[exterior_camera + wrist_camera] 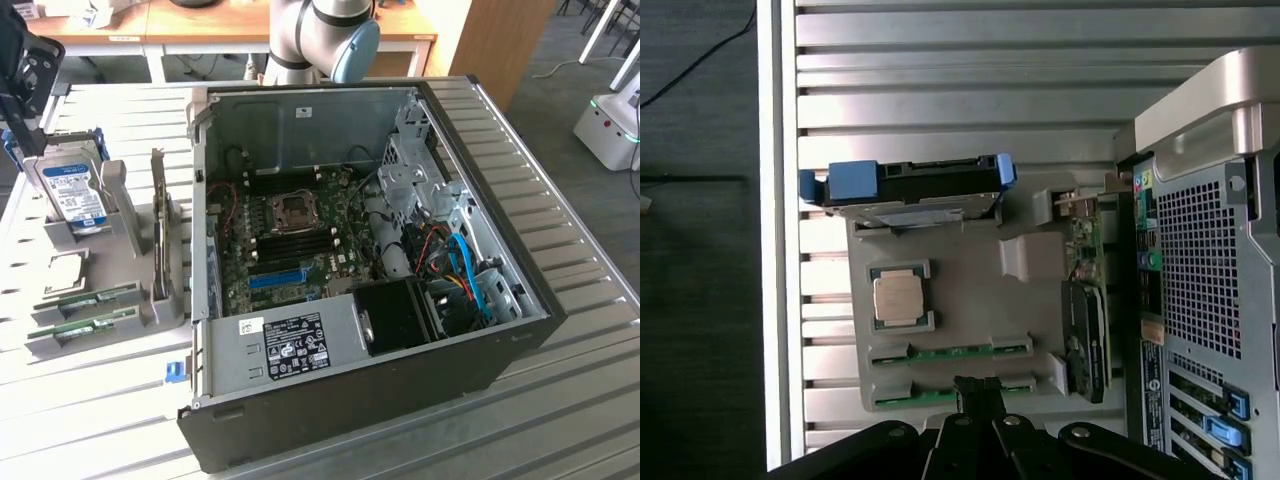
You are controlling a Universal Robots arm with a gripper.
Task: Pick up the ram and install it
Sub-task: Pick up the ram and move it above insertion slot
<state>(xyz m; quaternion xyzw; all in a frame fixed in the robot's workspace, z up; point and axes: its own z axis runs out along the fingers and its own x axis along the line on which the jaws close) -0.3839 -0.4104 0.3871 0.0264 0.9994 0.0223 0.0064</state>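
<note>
While above tray (970, 290), gripper (978, 388); ram (950, 352) beside processor (900, 297).

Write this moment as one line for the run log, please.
jaws: shut, empty, above the gray tray | ram sticks: both lying in tray, none picked up | computer case: open on table

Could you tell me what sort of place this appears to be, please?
Probably a robotics lab bench for computer assembly: a grey-and-blue robot arm stands behind an open black desktop computer case on a slatted metal table, beside a grey holder of spare parts.
</note>
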